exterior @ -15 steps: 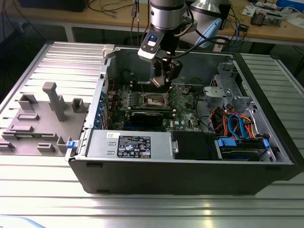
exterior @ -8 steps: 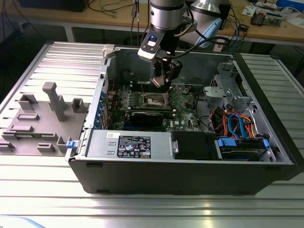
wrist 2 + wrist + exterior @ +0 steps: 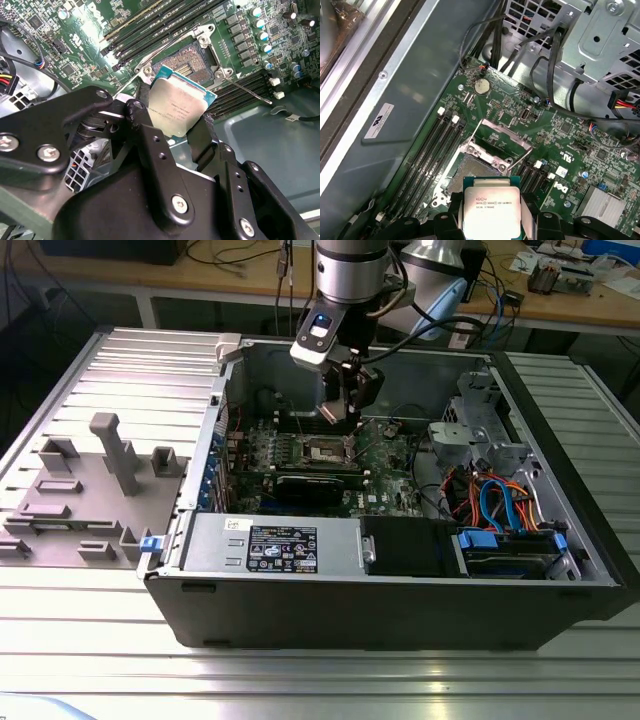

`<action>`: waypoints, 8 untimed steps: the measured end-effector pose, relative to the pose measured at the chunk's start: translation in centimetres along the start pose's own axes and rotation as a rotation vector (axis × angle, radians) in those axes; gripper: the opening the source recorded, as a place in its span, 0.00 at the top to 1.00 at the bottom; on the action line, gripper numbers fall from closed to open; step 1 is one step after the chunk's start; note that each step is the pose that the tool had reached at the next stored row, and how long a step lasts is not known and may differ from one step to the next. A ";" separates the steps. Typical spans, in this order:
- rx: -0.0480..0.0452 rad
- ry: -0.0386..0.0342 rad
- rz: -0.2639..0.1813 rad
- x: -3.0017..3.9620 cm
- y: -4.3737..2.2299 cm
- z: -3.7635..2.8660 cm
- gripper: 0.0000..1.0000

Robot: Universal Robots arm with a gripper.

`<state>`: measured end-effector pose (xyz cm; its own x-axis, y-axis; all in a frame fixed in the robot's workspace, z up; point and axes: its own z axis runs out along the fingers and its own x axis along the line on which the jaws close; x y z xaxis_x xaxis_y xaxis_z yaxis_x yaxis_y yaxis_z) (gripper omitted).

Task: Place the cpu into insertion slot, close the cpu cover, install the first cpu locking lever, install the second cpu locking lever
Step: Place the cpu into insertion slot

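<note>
In the exterior view the gripper (image 3: 345,405) hangs inside the case (image 3: 400,610); the first wrist view shows the cover (image 3: 496,145) raised beside the slot (image 3: 471,171). The jaws pinch the cpu (image 3: 491,212) above it.

An open computer case (image 3: 400,610) lies on its side on a ribbed metal table (image 3: 300,680). The arm (image 3: 350,270) reaches down into the case from above. The gripper (image 3: 342,418) hangs inside the case, just over the insertion slot (image 3: 325,452) of the green motherboard (image 3: 385,465) on the case floor. A silver power supply (image 3: 270,545) sits against the case's near wall. Blue and orange cables (image 3: 495,502) curl at the end of the case on the exterior view's right. Outside the case, on the exterior view's left, a grey fixture (image 3: 90,490) with upright blocks rests on the table. A wooden bench (image 3: 250,280) stands behind the case.
</note>
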<state>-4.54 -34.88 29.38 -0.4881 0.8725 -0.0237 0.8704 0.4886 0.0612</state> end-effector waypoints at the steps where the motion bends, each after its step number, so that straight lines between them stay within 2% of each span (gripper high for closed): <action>1: 0.0003 -0.0008 0.007 -0.01 0.02 0.02 0.46; 5: 0.0022 -0.0048 0.066 -0.02 0.06 0.19 0.46; 8: 0.0022 -0.0053 0.077 0.08 -0.02 0.93 0.46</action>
<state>-4.53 -34.81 28.45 -0.4197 0.9073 -0.0243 0.9053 0.4204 0.0608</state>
